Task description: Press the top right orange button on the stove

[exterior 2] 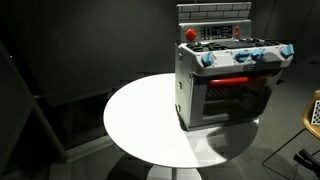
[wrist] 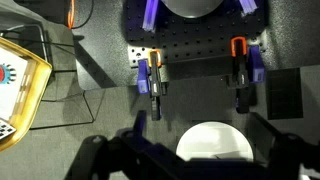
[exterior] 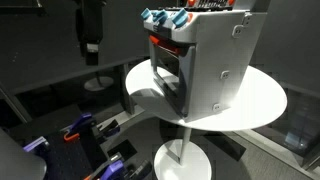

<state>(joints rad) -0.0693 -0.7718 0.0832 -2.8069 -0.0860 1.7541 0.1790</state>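
Observation:
The light-grey toy stove (exterior: 205, 60) stands on a round white table (exterior: 262, 98), with its dark oven door under an orange-red strip. It also shows in the other exterior view (exterior 2: 228, 85), at the right side of the table (exterior 2: 140, 120). Blue knobs line its front panel, and a red knob (exterior 2: 191, 34) sits on top, beside small orange-red buttons. My gripper (exterior: 90, 40) hangs high, well off to the side of the stove and away from the table. In the wrist view the gripper (wrist: 201, 128) is open and empty, looking down at the floor; the stove is out of that view.
Below the gripper lie a black perforated board (wrist: 195, 60) with purple-orange clamps (wrist: 155, 75), a white round disc (wrist: 215, 147) and a yellow-framed object (wrist: 20, 85). The same clamps (exterior: 80, 130) show beside the table's base (exterior: 185, 160).

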